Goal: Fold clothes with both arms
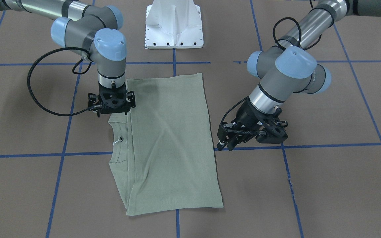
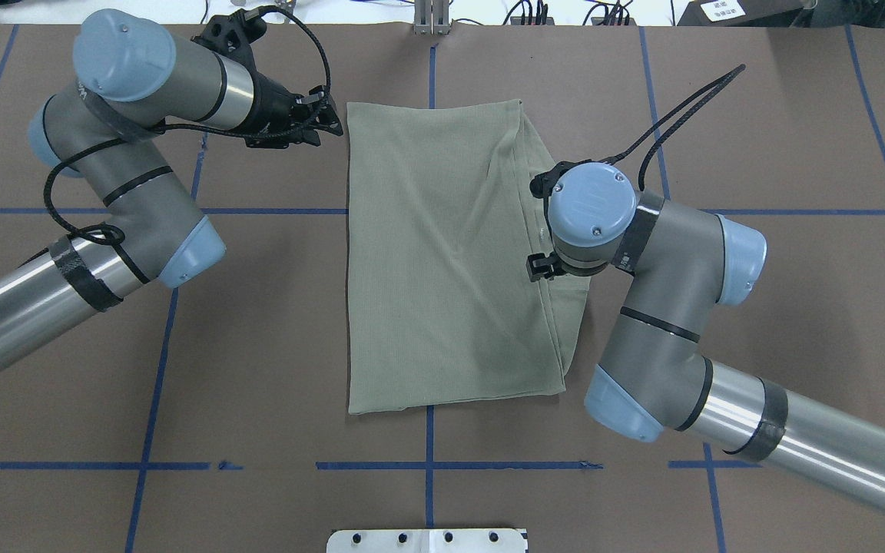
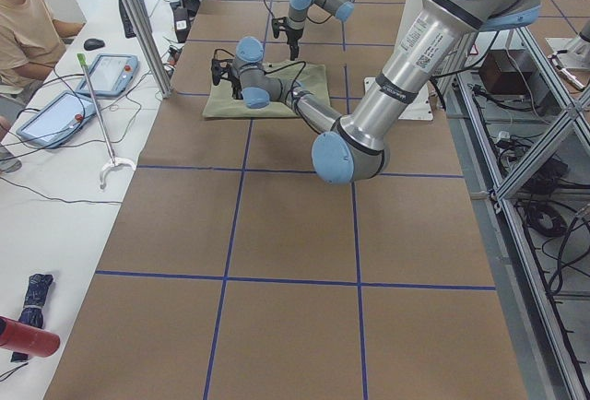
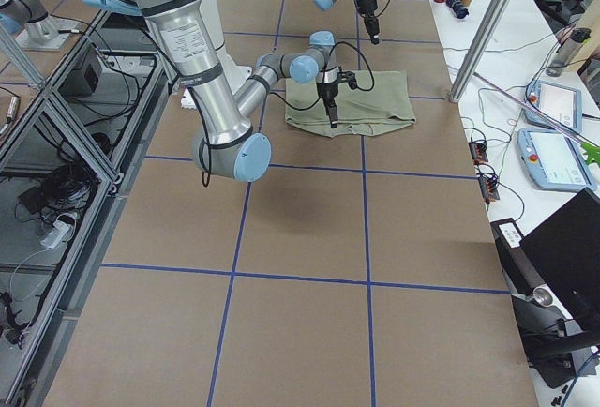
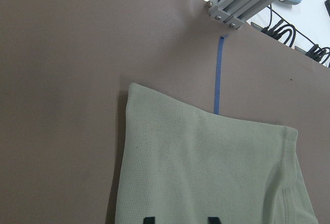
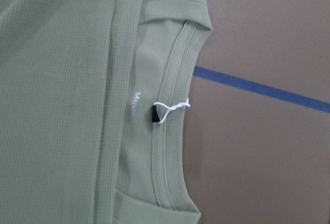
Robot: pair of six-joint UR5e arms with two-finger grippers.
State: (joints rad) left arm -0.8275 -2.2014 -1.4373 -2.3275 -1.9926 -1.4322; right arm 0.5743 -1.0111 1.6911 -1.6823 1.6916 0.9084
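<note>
- Now the shirt (image 1: 170, 142) lies folded crosswise, flat on the table (image 1: 326, 185), collar (image 6: 170, 131) toward the robot's right.
- Left gripper (image 1: 227, 144) is tilted just beside the shirt's edge, jaws apart, holding nothing.
- Right gripper (image 1: 114, 107) points down over the shirt near the collar; its jaws are parted.

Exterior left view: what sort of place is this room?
Probably a robotics lab: a table gridded with blue tape, an operator beside control pendants, and aluminium framing.
</note>
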